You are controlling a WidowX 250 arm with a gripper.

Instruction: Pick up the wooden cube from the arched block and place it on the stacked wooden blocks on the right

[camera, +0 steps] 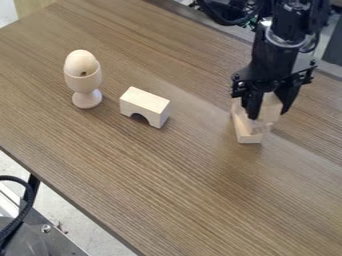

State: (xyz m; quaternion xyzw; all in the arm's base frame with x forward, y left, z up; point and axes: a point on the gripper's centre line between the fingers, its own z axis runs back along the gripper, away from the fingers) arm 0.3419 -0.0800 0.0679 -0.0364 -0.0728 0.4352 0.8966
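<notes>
The brown table (pixel 167 175) carries everything. The black arm (pixel 282 52) hangs over its far right part, with its claw (pixel 269 114) low and pointing down. Left of it, well apart, the wooden cup (pixel 84 84) stands upright with the egg (pixel 81 63) sitting in its bowl, a small dark spot on the egg's front. Between cup and claw, nearer the cup, the arch block (pixel 144 106) rests with its cutout facing down. Right at the claw, the long block (pixel 248 136) lies on the table. The claw appears closed around the pale block (pixel 270 106), which sits just above or against the long block; whether they touch is hard to tell. As far as one can judge, the grasp is made, while the pale block is not yet released.
</notes>
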